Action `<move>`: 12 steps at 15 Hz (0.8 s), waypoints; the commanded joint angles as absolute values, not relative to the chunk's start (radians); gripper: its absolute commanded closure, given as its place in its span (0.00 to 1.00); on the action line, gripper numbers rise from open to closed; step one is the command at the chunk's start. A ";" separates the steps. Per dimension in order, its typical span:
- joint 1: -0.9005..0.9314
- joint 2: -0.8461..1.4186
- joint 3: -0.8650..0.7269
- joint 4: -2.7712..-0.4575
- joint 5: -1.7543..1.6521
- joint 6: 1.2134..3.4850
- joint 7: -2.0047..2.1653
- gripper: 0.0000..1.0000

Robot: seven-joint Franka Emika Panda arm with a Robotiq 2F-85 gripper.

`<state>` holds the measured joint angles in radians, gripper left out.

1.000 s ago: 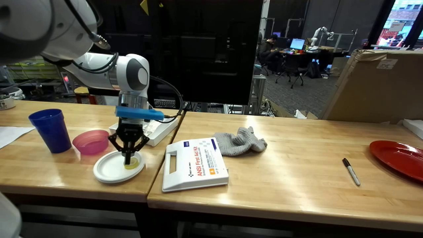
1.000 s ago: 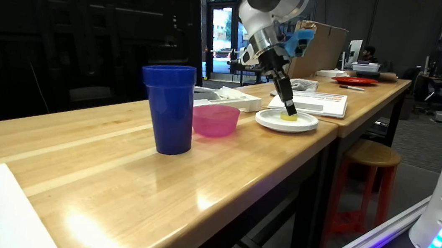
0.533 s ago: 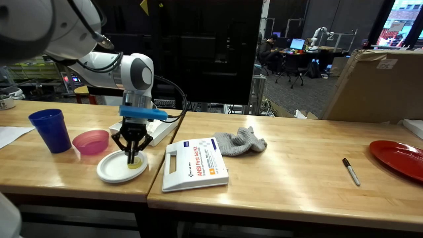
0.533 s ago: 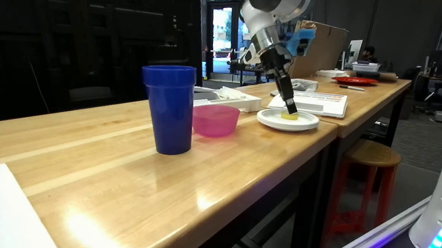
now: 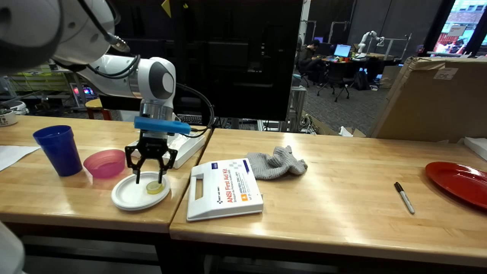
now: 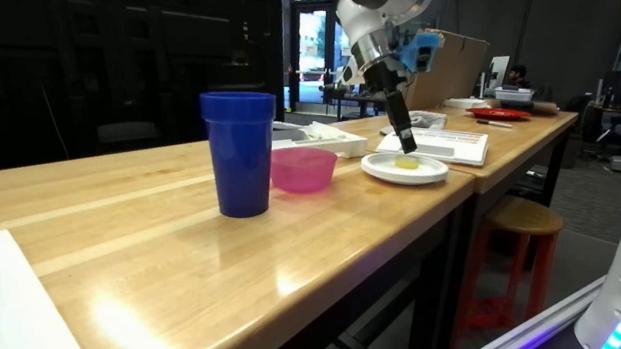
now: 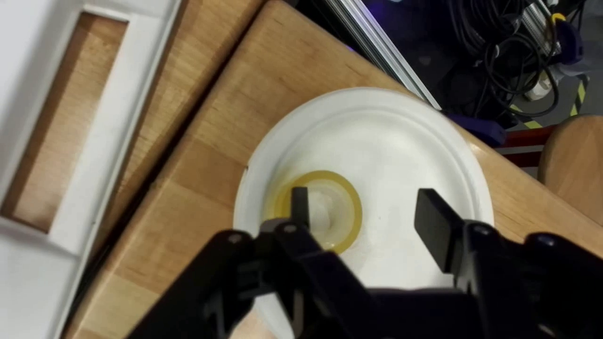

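Observation:
A round yellow ring-shaped thing (image 5: 155,187), pale in its middle and rather like a tape roll, lies flat near one side of a white plate (image 5: 129,197). Just above the plate hangs my gripper (image 5: 149,181), its fingers spread with nothing between them. In the wrist view, the yellow ring (image 7: 357,211) lies under the left finger (image 7: 300,207), which hides part of it. The right finger (image 7: 435,230) stands over bare plate (image 7: 391,141). A small gap shows between the fingertips and the yellow ring (image 6: 407,162) in an exterior view.
A pink bowl (image 5: 104,163) and a tall blue cup (image 5: 59,150) stand beside the plate. A white first aid case (image 5: 226,190) lies beside the table seam, with a grey cloth (image 5: 276,163) behind it. Farther off are a marker (image 5: 404,198) and a red plate (image 5: 460,180).
The plate and the yellow ring slid slightly toward the first aid case between the two earlier moments. Since then my fingers have opened from shut, and the gripper has risen a little off the ring.

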<state>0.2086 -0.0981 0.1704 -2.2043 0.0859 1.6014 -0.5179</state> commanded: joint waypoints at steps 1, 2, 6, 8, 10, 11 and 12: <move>0.212 -0.109 0.178 -2.186 0.085 1.558 -0.461 0.09; 0.214 -0.108 0.182 -2.185 0.087 1.546 -0.444 0.01; 0.232 -0.105 0.203 -2.184 0.094 1.499 -0.389 0.00; 0.246 -0.111 0.220 -2.186 0.093 1.481 -0.372 0.00; 0.258 -0.114 0.234 -2.186 0.092 1.471 -0.357 0.00; 0.263 -0.115 0.239 -2.186 0.092 1.468 -0.350 0.00; 0.267 -0.115 0.243 -2.187 0.094 1.466 -0.351 0.00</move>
<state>0.2553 -0.0981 0.2299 -2.1943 0.0866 1.4951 -0.3775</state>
